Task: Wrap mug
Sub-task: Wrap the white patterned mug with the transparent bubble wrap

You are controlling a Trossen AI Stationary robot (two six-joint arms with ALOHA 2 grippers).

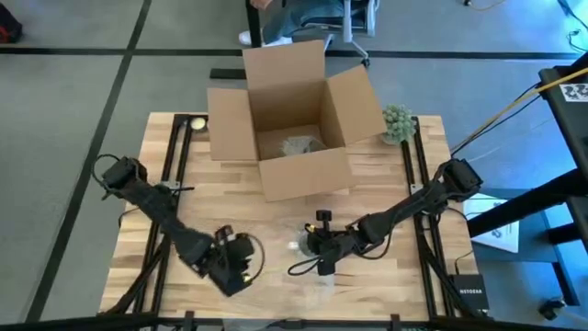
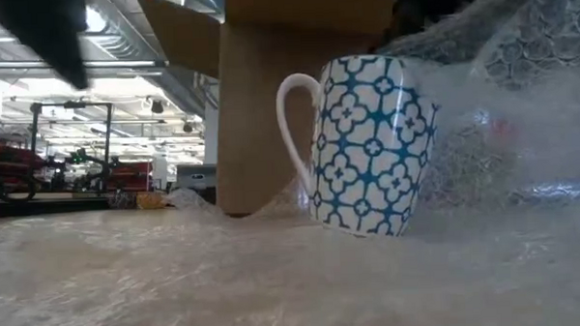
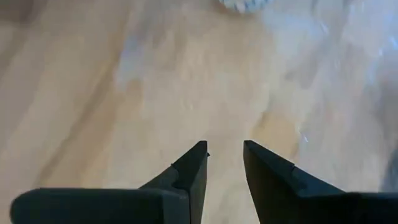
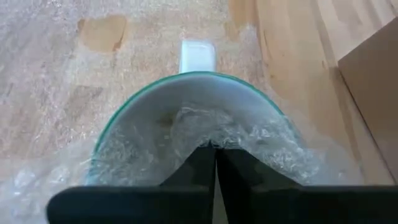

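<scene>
Mug (image 2: 367, 146) upright, bubble wrap (image 4: 205, 134) tucked over rim

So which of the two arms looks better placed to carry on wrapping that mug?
Probably the right. Its gripper is shut on the bubble wrap tucked into the mug. The left gripper hangs open over the wrap on the table, off to the mug's side.

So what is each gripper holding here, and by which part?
Right gripper: shut on the bubble wrap, pinching a fold of it over the mug rim. Left gripper: open, holding nothing.
</scene>
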